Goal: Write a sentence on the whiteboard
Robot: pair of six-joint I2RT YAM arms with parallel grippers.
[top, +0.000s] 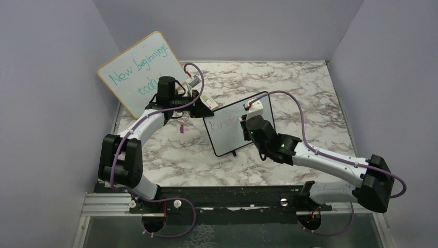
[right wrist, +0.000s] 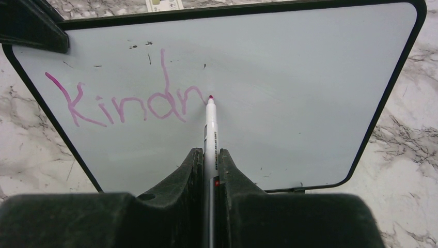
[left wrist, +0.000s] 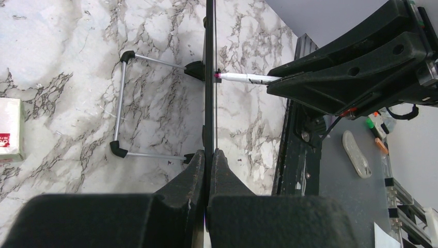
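The small black-framed whiteboard (top: 223, 139) stands tilted in the middle of the table; the left wrist view sees it edge-on (left wrist: 209, 77). My left gripper (top: 202, 109) is shut on its upper left edge, the fingertips (left wrist: 198, 161) pinching the frame. My right gripper (top: 247, 123) is shut on a white marker (right wrist: 210, 124), whose pink tip touches the board face (right wrist: 299, 77). The sentence (right wrist: 129, 103) reads "Kindn" in purple-pink on one line, and the tip rests at the end of the last letter. The marker also shows in the left wrist view (left wrist: 245, 78).
A larger wood-framed board (top: 139, 72) with teal writing leans at the back left. A purple cap (top: 182, 129) lies on the marble table left of the small board. A white and red box (left wrist: 10, 129) lies behind the board, near its wire stand (left wrist: 121, 103). Walls enclose three sides.
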